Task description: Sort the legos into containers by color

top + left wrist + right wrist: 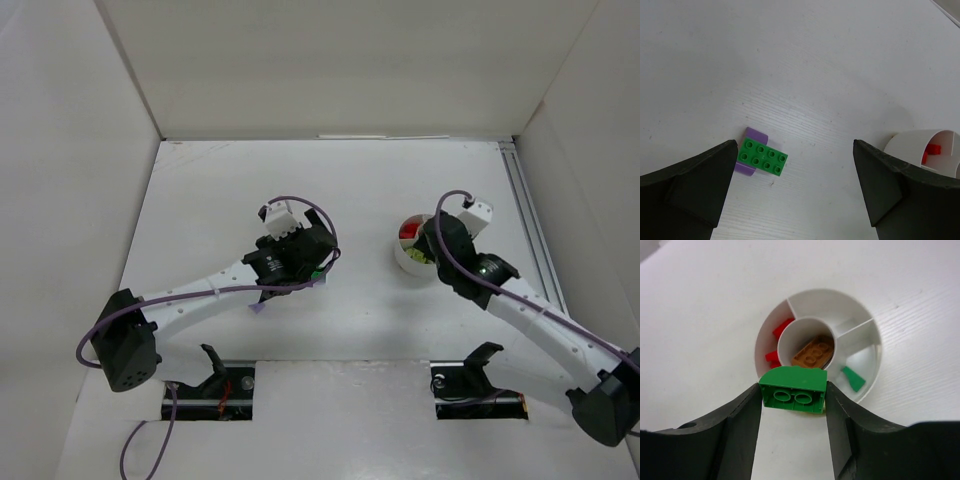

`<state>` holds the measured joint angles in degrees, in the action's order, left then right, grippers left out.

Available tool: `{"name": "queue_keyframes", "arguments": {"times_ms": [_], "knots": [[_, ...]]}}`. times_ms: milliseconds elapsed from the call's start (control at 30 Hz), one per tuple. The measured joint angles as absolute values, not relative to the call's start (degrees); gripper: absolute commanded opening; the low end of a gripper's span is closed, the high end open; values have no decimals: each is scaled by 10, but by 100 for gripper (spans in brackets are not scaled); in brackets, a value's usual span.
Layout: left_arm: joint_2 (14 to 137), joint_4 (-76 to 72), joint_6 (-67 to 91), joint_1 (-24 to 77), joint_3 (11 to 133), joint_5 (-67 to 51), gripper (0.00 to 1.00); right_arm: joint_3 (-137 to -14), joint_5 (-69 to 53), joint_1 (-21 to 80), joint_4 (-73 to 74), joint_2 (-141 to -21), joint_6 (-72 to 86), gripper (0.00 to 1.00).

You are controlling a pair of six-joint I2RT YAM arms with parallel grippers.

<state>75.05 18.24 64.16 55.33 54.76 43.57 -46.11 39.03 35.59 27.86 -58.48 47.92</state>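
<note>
Now | white table [380, 330], white walls [350, 60] | left pincer [795, 150] gaping, empty | right pincer [793, 396] clamps green brick [792, 382]

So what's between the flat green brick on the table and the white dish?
Nothing: in the left wrist view, only bare table lies between the green brick and the white dish.

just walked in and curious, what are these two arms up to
They are sorting lego bricks by colour into a round white dish. The right gripper holds a rounded green brick above the edge of the dish. Red bricks lie in one outer compartment, an orange-brown brick in the central cup, and a green piece in another outer compartment. The left gripper hangs open above the table, over a flat green brick that overlaps a lilac piece; neither is picked up yet.
</note>
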Motion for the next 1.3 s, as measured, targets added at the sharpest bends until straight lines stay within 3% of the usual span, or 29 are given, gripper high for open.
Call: {"name": "queue_keyframes", "arguments": {"times_ms": [100,333,367,400,500,800,1067,1300], "knots": [[750,180,641,553,548,435,99,-458,405,332,278,-545,453,34],[752,178,639,553,548,435,99,-412,393,274,243,-551,364,46],[753,178,639,553,548,435,99,-410,387,271,239,-558,355,52],[754,178,639,553,548,435,99,-408,382,270,232,-563,346,69],[756,178,639,553,548,433,99,-404,373,270,219,-567,329,90],[764,178,631,552,548,404,99,-403,356,270,208,-530,294,91],[781,156,559,547,540,326,99,-395,260,270,161,-478,177,91],[891,147,519,547,535,290,99,-383,210,270,160,-476,133,91]]}}
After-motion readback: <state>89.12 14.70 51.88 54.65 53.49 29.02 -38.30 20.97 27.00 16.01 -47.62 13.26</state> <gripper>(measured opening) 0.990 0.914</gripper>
